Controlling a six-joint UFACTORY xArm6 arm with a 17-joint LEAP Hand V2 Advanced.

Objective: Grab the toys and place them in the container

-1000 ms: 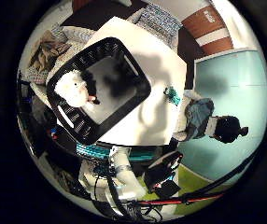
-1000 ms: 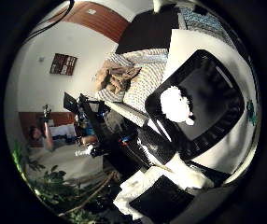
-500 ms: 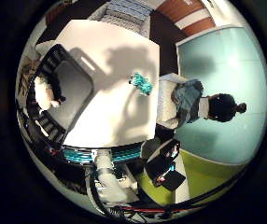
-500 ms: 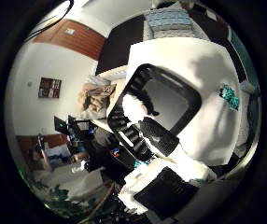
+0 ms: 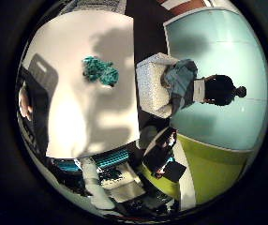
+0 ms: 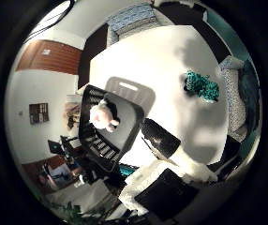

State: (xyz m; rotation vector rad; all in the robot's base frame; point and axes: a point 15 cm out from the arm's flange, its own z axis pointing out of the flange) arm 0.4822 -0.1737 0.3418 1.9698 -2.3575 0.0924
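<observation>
A teal toy (image 6: pixel 202 86) lies alone on the white table (image 6: pixel 157 61), well apart from the black slatted container (image 6: pixel 99 147). A white and pink plush toy (image 6: pixel 103 117) lies inside the container. My hand (image 6: pixel 171 159) shows as white and black parts at the view's edge, above the table between the container and the teal toy. Its fingers look relaxed and hold nothing. In the little finger side view the teal toy (image 5: pixel 100 71) lies in a shadow on the table, with the container (image 5: pixel 28 101) at the view's edge.
A white padded seat (image 5: pixel 152 89) stands just off the table's edge, close to the teal toy. A patterned couch (image 6: pixel 131 18) stands beyond the table's far end. Desks with screens and gear (image 6: pixel 63 150) crowd the floor beside the container.
The hand has swung away from above the container and along the table towards the teal toy. The plush lies in the container throughout. The teal toy has not moved.
</observation>
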